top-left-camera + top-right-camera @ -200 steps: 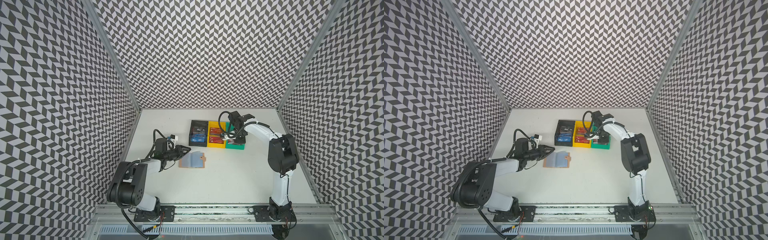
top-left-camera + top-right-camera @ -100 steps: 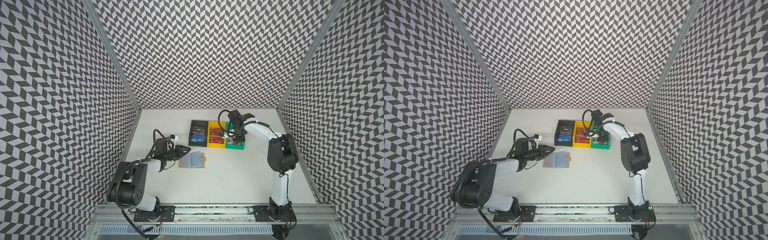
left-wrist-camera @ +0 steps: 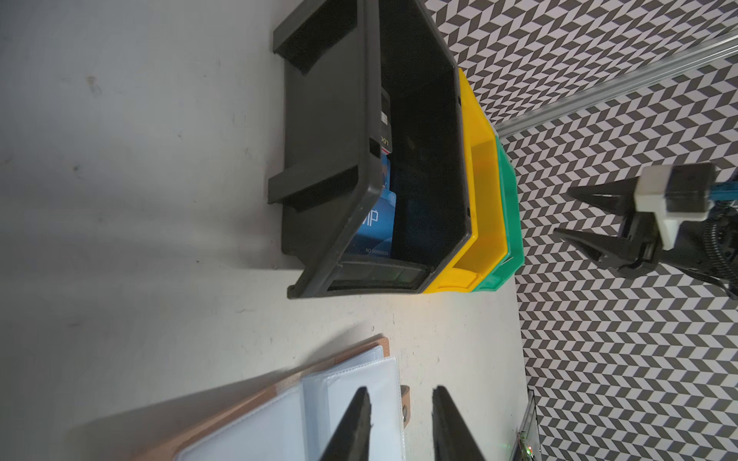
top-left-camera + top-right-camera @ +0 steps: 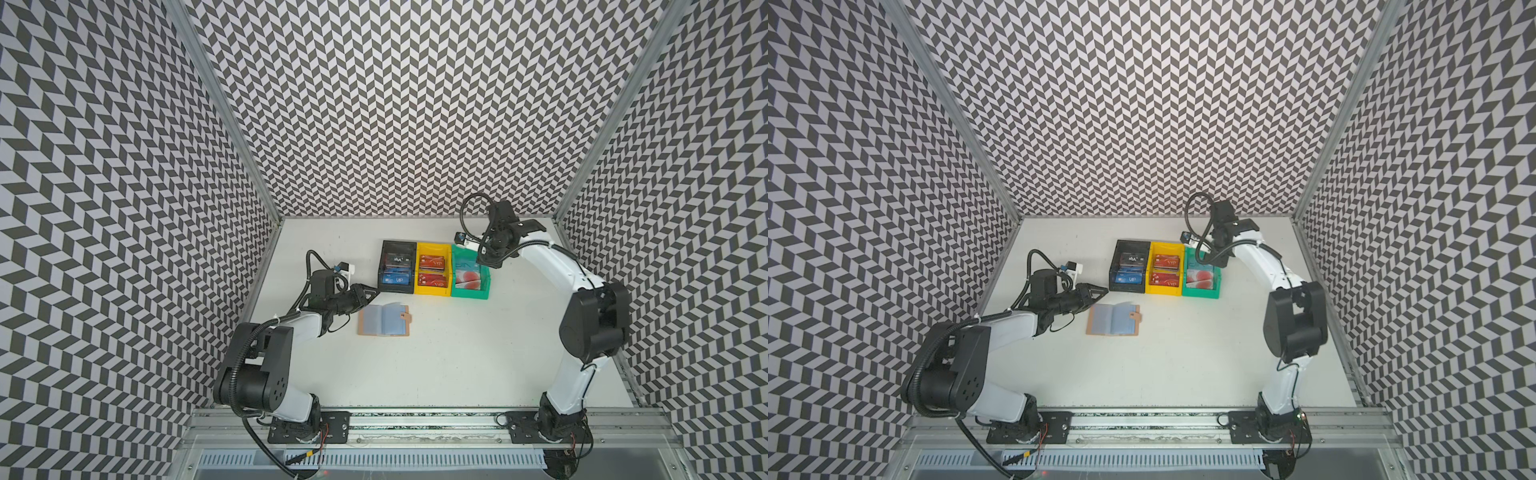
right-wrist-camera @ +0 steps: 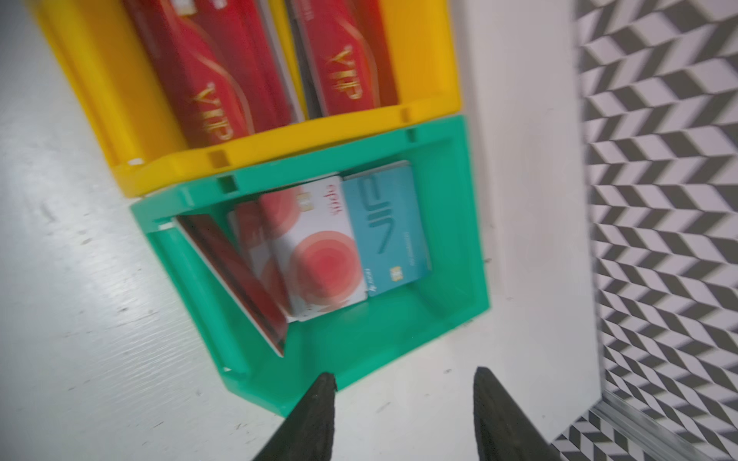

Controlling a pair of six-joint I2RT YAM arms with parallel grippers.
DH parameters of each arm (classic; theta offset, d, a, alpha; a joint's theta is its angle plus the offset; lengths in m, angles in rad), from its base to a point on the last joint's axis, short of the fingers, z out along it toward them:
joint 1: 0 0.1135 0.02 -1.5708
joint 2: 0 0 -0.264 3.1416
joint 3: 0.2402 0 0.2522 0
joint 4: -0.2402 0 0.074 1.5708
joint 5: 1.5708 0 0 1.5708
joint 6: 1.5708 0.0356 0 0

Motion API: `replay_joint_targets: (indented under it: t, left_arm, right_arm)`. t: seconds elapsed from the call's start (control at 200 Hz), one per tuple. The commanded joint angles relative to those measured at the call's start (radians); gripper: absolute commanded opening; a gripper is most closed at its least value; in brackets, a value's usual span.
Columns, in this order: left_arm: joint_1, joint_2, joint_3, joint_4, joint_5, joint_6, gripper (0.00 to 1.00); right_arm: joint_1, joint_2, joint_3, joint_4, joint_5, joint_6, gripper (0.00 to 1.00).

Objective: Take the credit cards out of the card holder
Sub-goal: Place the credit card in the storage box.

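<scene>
Nearest us, the front rail [image 4: 415, 419] carries both arm bases. Between it and the card holder [image 4: 384, 319] runs a broad stretch of bare white table [image 4: 436, 374], plenty of room there. The card holder lies flat and open, clear sleeve pages [image 3: 351, 399] facing up, its snap tab [image 4: 404, 316] on the side away from the left arm.

The left gripper [image 4: 374, 293] sits right at the card holder's far edge. Its jaws are a little apart with nothing between them, and the sleeves show through the gap in the left wrist view.

Just beyond the card holder, three bins stand touching in a row. The black bin [image 4: 382, 266] is straight behind it, with a blue card [image 4: 395, 279] and a black card [image 4: 397, 259] inside. The yellow bin [image 4: 433, 248] comes next, holding two red VIP cards [image 4: 433, 262]. The green bin [image 4: 469, 295] is the one farthest from the card holder. It has a teal VIP card [image 5: 385, 231], a pale card [image 5: 319, 259] with red circles, and a dark red card [image 5: 235, 275] tilted against its wall.

The right gripper [image 5: 404, 376] hangs over the green bin's far side, jaws spread wide and empty. Past the bins, a strip of table runs to the chevron back wall [image 4: 415, 124].
</scene>
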Motion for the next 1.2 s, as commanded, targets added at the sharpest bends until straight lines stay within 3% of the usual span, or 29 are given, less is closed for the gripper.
replay_joint_targets:
  t: [0.0, 0.19, 0.33, 0.706, 0.816, 0.921, 1.061, 1.192]
  left_arm:
    - [0.003, -0.029, 0.001, -0.012, -0.011, 0.018, 0.29]
    - [0.003, -0.047, -0.029, -0.013, -0.022, 0.017, 0.29]
    - [0.003, -0.036, -0.029, -0.010, -0.016, 0.017, 0.29]
    - [-0.004, -0.055, -0.035, -0.019, -0.034, 0.021, 0.29]
    - [-0.002, -0.068, -0.041, -0.036, -0.129, 0.044, 0.30]
    - [0.008, -0.071, -0.028, -0.049, -0.229, 0.074, 0.32]
    - [0.013, -0.093, -0.003, -0.049, -0.353, 0.114, 0.33]
    - [0.014, -0.140, 0.000, -0.014, -0.487, 0.151, 0.37]
  right_arm:
    - [0.001, -0.006, -0.054, 0.095, -0.069, 0.020, 0.55]
    - [0.016, -0.085, -0.184, 0.126, -0.162, 0.062, 0.51]
    - [0.041, -0.183, -0.309, 0.144, -0.260, 0.043, 0.32]
    - [0.080, -0.133, -0.333, 0.144, -0.252, 0.079, 0.22]
    - [0.068, -0.144, -0.375, 0.222, -0.280, 0.076, 0.22]
    - [0.029, -0.167, -0.420, 0.322, -0.399, 0.118, 0.24]
    - [-0.031, -0.230, -0.534, 0.518, -0.521, 0.243, 0.26]
    - [-0.072, -0.306, -0.684, 0.754, -0.554, 0.398, 0.28]
